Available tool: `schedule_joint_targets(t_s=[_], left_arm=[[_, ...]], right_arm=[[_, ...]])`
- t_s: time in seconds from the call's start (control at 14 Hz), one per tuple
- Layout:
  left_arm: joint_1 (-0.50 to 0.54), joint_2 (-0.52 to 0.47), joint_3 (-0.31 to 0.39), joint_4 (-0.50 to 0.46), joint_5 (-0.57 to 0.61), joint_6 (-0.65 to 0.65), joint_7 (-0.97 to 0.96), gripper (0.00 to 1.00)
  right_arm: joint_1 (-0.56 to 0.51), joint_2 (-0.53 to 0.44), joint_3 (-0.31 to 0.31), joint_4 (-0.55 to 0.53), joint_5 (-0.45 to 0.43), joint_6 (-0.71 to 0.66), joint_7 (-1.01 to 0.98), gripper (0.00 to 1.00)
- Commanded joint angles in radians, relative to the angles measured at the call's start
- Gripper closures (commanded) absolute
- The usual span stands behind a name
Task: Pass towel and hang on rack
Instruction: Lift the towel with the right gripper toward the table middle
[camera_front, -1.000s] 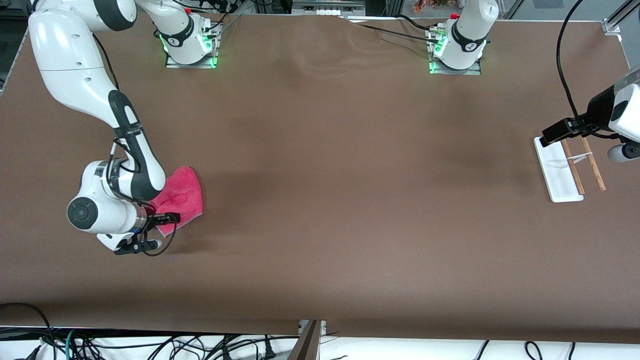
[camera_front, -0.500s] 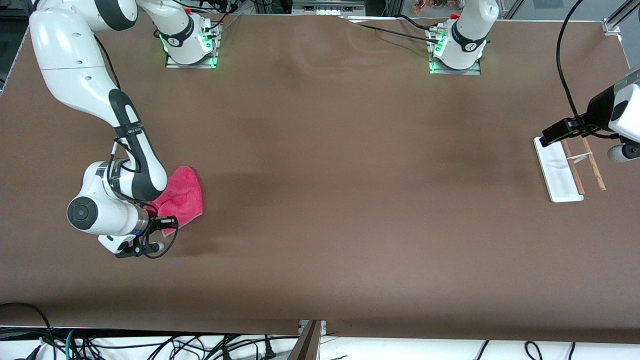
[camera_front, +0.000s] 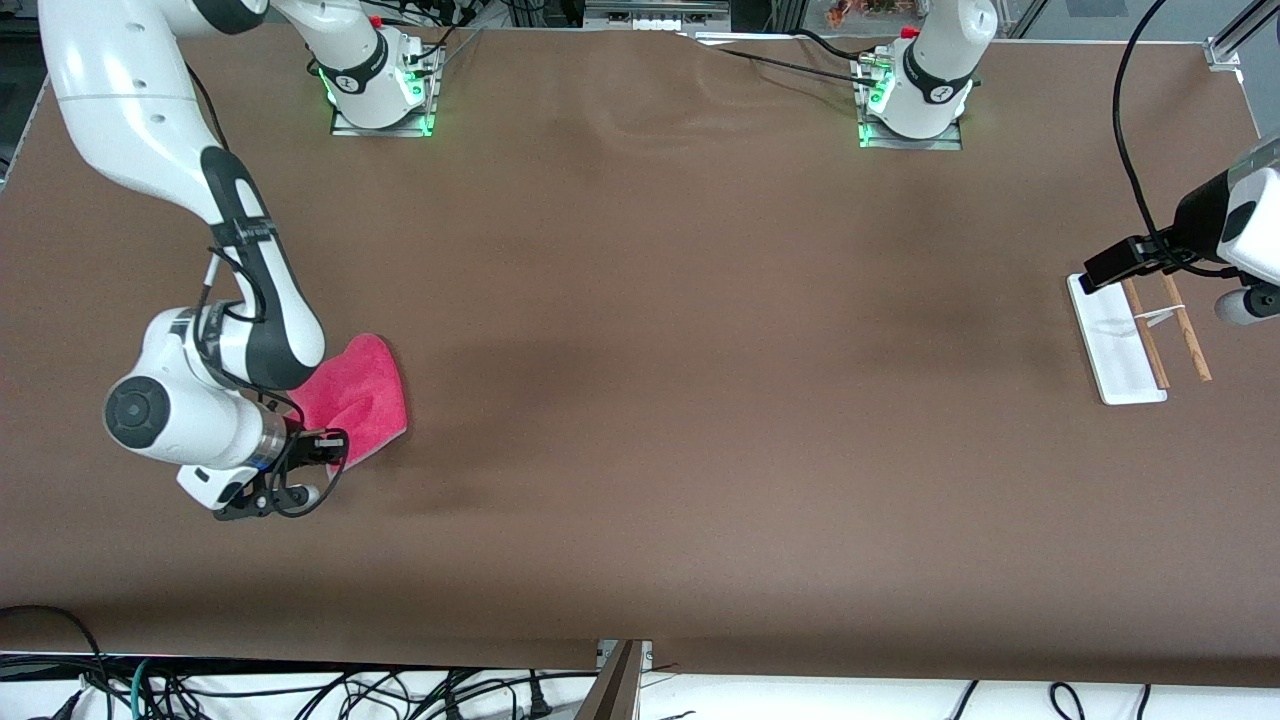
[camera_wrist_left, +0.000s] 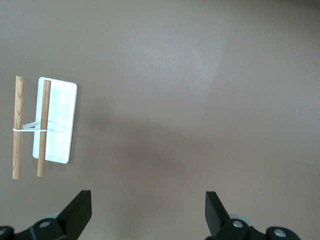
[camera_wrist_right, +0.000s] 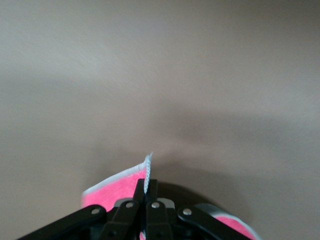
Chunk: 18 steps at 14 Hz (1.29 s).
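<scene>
- Pinching the pink towel (camera_front: 360, 395), the right gripper (camera_front: 300, 440) has its jaws together on the grey-edged corner; its wrist hides part of the cloth on the bench (camera_front: 700, 350).
- The left gripper (camera_wrist_left: 147, 215), jaws apart, waits above the rack (camera_front: 1135, 340), partly cut off at the frame edge.

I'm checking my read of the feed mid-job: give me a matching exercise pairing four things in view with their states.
1. towel
2. rack
3. right tool
4. left tool

a. open, over bare table beside the rack
b. shut on the cloth's edge
c. bare, at the left arm's end of the table
d. pinched at one edge, at the right arm's end

Pairs: 1-d, 2-c, 3-b, 4-a
</scene>
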Motion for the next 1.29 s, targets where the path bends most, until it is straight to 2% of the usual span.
schedule_joint_targets(t_s=[0.0, 0.14, 0.29, 0.57, 1.0, 1.21], left_arm=[[-0.008, 0.013, 0.004, 0.027, 0.021, -0.01, -0.011, 0.0], [-0.008, 0.013, 0.004, 0.027, 0.021, -0.009, -0.011, 0.0], [-0.008, 0.013, 0.004, 0.027, 0.021, -0.008, -0.011, 0.0], [-0.008, 0.013, 0.002, 0.027, 0.021, -0.01, -0.011, 0.0], [-0.008, 0.013, 0.002, 0.027, 0.021, -0.008, -0.011, 0.0], [-0.008, 0.013, 0.004, 0.027, 0.021, -0.009, -0.011, 0.0]], right_arm=[[0.004, -0.062, 0.044, 0.121, 0.015, -0.173, -0.008, 1.0], [0.046, -0.062, 0.057, 0.252, 0.015, -0.293, 0.052, 1.0], [0.099, -0.065, 0.058, 0.281, 0.015, -0.323, 0.178, 1.0], [0.245, -0.118, 0.057, 0.303, 0.012, -0.318, 0.453, 1.0], [0.476, -0.125, 0.054, 0.367, 0.006, -0.3, 0.802, 1.0], [0.56, -0.123, 0.057, 0.373, 0.003, -0.198, 0.967, 1.0]])
